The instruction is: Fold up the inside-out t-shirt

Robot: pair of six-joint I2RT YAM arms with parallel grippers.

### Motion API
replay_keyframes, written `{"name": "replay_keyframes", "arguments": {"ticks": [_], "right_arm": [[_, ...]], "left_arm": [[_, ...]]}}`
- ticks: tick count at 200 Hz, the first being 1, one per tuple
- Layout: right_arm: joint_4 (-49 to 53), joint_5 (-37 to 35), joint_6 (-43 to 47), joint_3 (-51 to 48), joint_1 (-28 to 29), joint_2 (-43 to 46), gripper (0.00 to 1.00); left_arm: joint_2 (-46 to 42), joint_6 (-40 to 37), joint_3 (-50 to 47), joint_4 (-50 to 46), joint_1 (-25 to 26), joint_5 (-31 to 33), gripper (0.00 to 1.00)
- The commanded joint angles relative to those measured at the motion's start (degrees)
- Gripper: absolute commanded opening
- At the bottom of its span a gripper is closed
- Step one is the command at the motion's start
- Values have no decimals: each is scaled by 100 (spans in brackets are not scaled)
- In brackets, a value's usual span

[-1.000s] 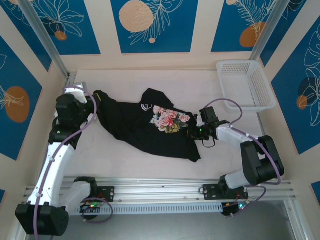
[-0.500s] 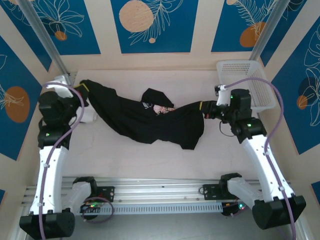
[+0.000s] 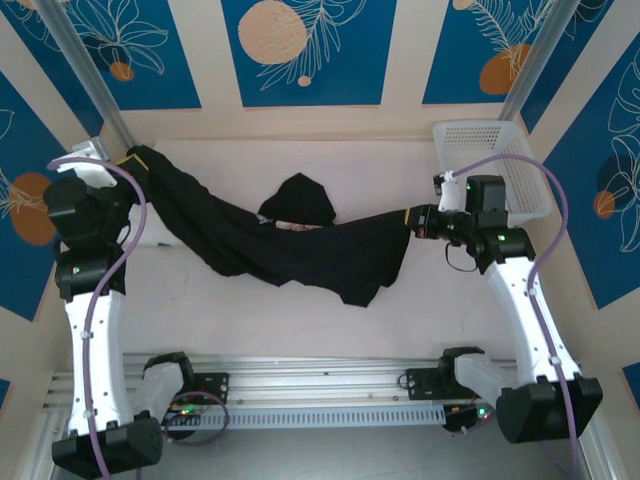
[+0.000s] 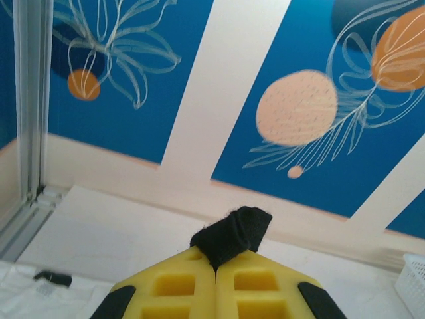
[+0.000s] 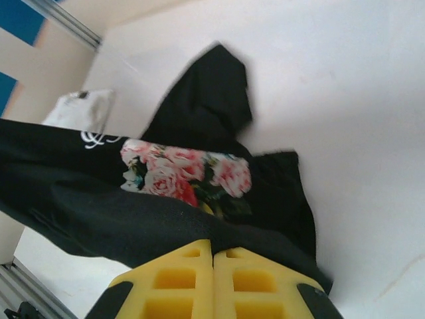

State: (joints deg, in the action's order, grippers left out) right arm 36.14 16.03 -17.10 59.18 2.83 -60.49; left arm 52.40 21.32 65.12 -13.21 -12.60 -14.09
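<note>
- Stretching across the tabletop (image 3: 250, 320) from far left to right, the t-shirt (image 3: 300, 250) hangs as a black band between the two arms and sags in the middle.
- The left claw (image 3: 130, 162) is clamped on one end of the shirt, up by the back-left post (image 3: 95, 85).
- In the left wrist view its yellow pads (image 4: 176, 286) meet flat, with a tuft of black cloth pinched at their tips.
- The right claw (image 3: 410, 218) is clamped on the other end, just left of the basket (image 3: 490, 165).
- In the right wrist view black cloth runs straight into the closed pads.
- A bunched part of the shirt lies on the tabletop just behind the band, near its middle.
- Below the band, a loose flap drops to a point toward the near edge.
- The floral print (image 5: 186, 174) shows from the right wrist, facing that camera on the underside of the band.
- A white garment (image 5: 80, 106) lies at the far left, beyond the shirt.
</note>
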Motion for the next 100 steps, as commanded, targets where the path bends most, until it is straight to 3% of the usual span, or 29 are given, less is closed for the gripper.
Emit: {"name": "replay_keyframes", "arguments": {"ticks": [1,49,100], "right_arm": [[-250,202,-237,-426,-173,-281,0],[-907,516,-621,-1057,-573,-454,0],[-1564,891,-943,-1264,-58,-1030,2]], "left_arm": [[128,-30,-214,-110,-105,176,0],[396,9,-534,-37,-151,-112,0],[490,179,-920,176,-145,-588,0]]}}
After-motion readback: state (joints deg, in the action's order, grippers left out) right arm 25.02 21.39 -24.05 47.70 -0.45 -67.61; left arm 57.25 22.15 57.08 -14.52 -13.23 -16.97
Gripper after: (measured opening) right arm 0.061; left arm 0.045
